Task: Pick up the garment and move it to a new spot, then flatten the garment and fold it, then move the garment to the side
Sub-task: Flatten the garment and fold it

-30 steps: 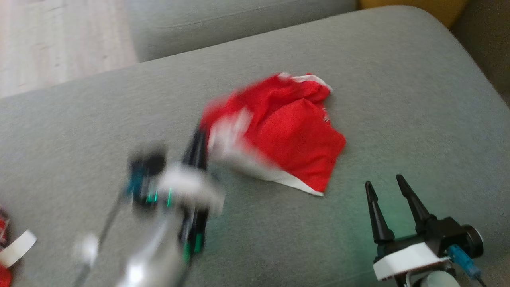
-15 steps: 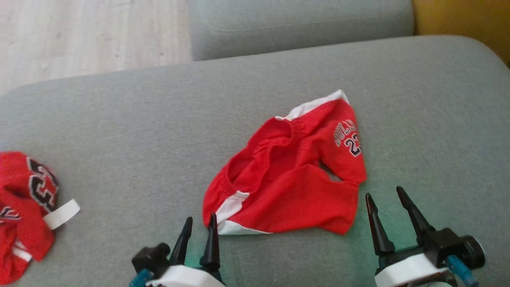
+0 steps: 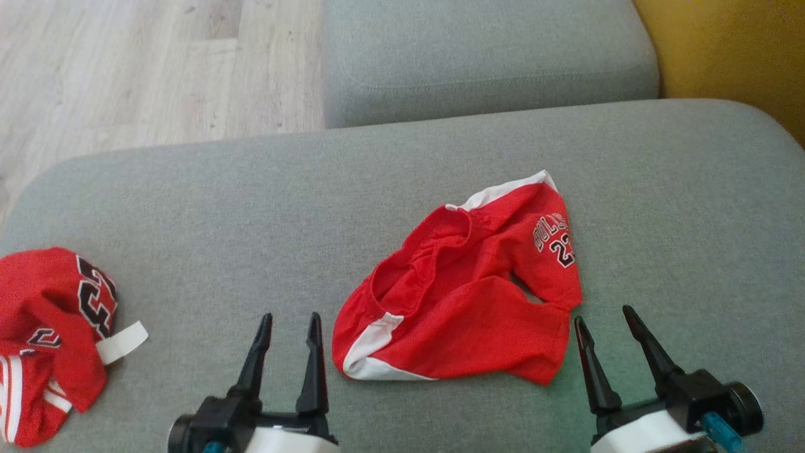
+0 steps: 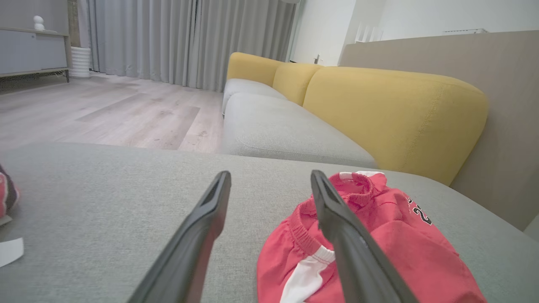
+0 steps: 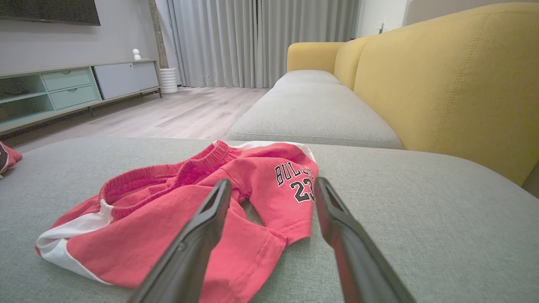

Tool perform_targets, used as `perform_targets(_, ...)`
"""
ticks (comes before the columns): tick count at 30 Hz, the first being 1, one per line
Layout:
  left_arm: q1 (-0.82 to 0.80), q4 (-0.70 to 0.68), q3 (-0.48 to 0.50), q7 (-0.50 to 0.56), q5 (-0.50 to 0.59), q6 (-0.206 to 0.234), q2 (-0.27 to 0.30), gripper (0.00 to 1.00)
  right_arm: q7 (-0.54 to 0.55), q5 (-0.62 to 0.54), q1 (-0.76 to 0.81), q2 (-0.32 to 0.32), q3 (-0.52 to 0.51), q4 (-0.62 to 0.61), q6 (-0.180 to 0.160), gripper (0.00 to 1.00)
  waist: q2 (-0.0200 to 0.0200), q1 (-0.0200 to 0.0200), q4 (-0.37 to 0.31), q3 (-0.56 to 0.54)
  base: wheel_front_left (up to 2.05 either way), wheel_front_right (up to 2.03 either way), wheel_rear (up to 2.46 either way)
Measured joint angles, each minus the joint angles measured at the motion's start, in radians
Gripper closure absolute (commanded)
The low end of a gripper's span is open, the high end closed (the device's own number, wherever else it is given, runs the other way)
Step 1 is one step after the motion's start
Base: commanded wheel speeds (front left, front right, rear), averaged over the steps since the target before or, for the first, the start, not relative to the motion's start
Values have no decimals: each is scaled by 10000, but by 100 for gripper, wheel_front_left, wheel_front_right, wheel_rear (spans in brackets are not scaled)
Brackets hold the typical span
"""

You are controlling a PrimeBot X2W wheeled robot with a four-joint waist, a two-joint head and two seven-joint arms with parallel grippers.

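Observation:
The garment [image 3: 465,296] is a pair of red shorts with white side panels and a black number print, lying crumpled on the grey cushion [image 3: 201,214]. The left wrist view has the shorts [image 4: 379,248] at lower right, and the right wrist view has them [image 5: 189,210] at lower left. My left gripper [image 3: 289,324] stands open just left of the shorts, holding nothing. On the other side, by the shorts' near right corner, my right gripper [image 3: 600,318] is open and apart from the cloth.
A second red garment [image 3: 53,327] with a white tag lies bunched at the cushion's left edge. Another grey seat cushion [image 3: 484,56] sits beyond, with a yellow backrest [image 3: 723,50] to the right and wooden floor [image 3: 126,69] at the far left.
My left gripper let go of the shorts, opened, and drew back toward me. The shorts now lie still on the cushion. The head camera has shifted. The right gripper moved a little.

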Motion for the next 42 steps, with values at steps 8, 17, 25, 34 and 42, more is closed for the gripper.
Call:
perform_targets(8,1268,-1078,583,0,1181,226,-58,0,0,0,453,0,-125,-50,0,0,0,0,40,-432,0,0,0)
perform_targets(17,2030,-1160,993,0,1751,207,-61,0,0,0,597,0,-196,-81,0,0,0,0,225,-687,0,0,0)
perform_targets(25,1971,-694,734,0,2420,-410,31,0,0,-2,667,2,-146,-82,0,0,0,1,293,-673,0,0,0)
perform_targets(34,-1179,1632,-1124,364,5051,-1221,857,0,0,-90,732,-6,-25,-84,0,0,0,2,126,-191,0,0,0)
perform_targets(42,-3463,3572,-2468,1189,6706,-1670,717,0,2,-90,611,-159,13,-136,0,0,0,3,-71,512,0,0,0)
